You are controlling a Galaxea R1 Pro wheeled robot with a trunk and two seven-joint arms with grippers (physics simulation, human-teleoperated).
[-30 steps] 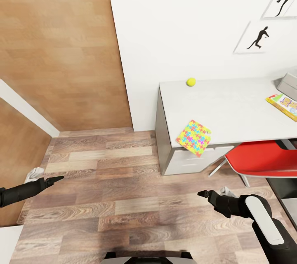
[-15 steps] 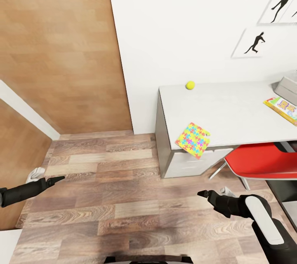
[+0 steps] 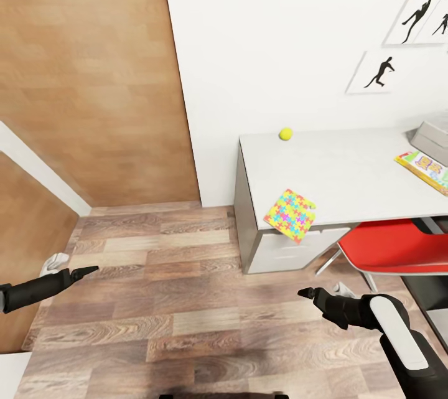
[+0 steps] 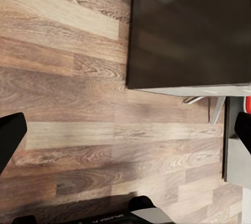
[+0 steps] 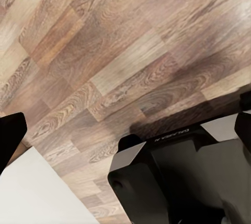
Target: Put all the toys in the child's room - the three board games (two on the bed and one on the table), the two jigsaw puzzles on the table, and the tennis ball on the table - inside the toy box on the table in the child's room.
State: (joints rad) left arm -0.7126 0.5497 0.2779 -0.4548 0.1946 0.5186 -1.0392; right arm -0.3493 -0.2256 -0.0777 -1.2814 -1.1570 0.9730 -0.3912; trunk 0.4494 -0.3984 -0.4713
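Tennis ball (image 3: 285, 133) on white table (image 3: 348, 168), wood-plank floor (image 3: 174, 299), both end effectors spread, empty.

We see the white table (image 3: 348, 168) carrying a tennis ball (image 3: 285, 133) at its far left, a jigsaw puzzle (image 3: 290, 215) overhanging its near edge, and a board game (image 3: 426, 170) and grey toy box (image 3: 432, 137) at right.
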